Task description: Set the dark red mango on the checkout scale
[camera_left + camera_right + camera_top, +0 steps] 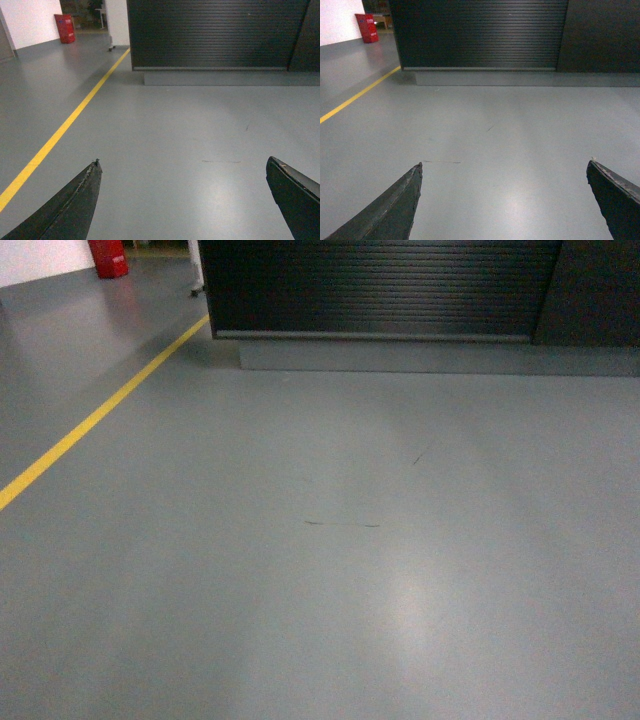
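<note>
The checkout [380, 290] shows only its ribbed black front panel at the top of the head view, and again as the checkout [215, 35] and the checkout [480, 35] in the wrist views. The dark red mango and the scale are out of view. My left gripper [182, 162] hangs open over bare grey floor, nothing between its fingers. My right gripper [505, 162] is open too and holds nothing. Neither gripper appears in the head view.
A yellow floor line [90, 420] runs diagonally along the left. A red bin [108, 257] stands far back left beside a white wall. A grey plinth [430, 355] runs under the counter. Grey floor [330, 570] stretches between me and the counter.
</note>
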